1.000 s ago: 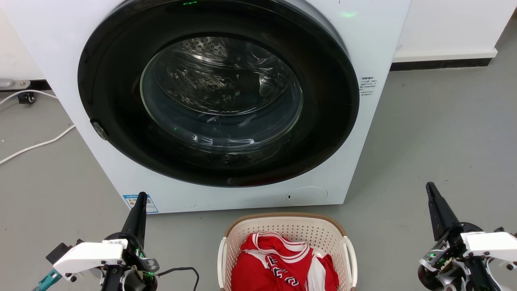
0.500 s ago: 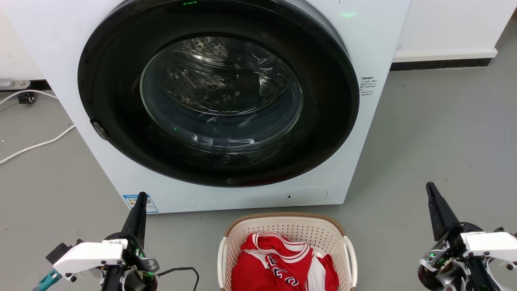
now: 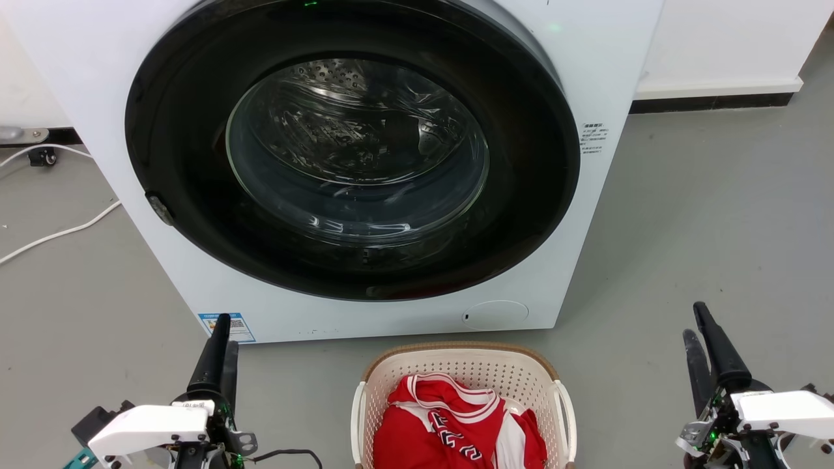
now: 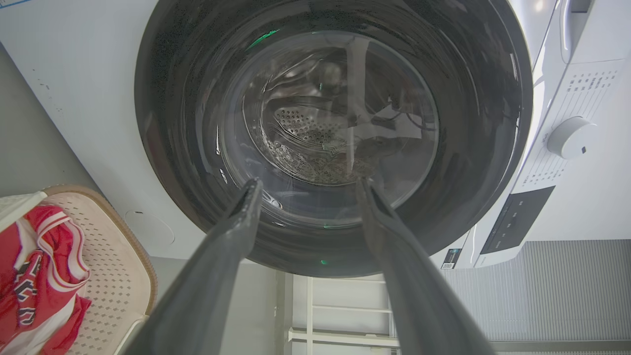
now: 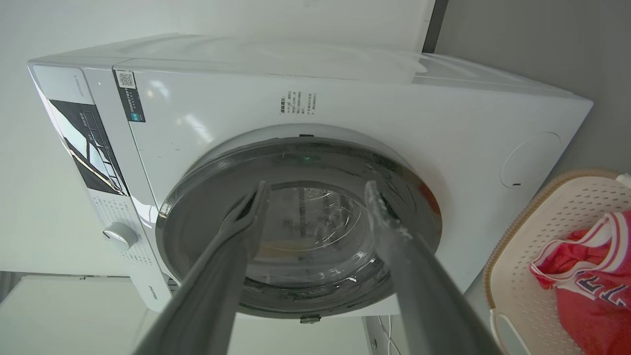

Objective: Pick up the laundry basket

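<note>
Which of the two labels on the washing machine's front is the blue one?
The blue label at the washing machine's lower left corner, partly behind the left gripper. The grey label, right of the door, is plain print.

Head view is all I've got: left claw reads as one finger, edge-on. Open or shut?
Observer: Open. The left wrist view shows the left claw with both fingers spread, the washing machine door glass between them, nothing held.
Operator: Right one?
Observer: The right claw is open and empty too. It points at the door, with the laundry basket off to the side of its fingers.
Operator: Washer controls? Cut off up top for me.
Observer: A white dial sits beside a dark control panel.
</note>
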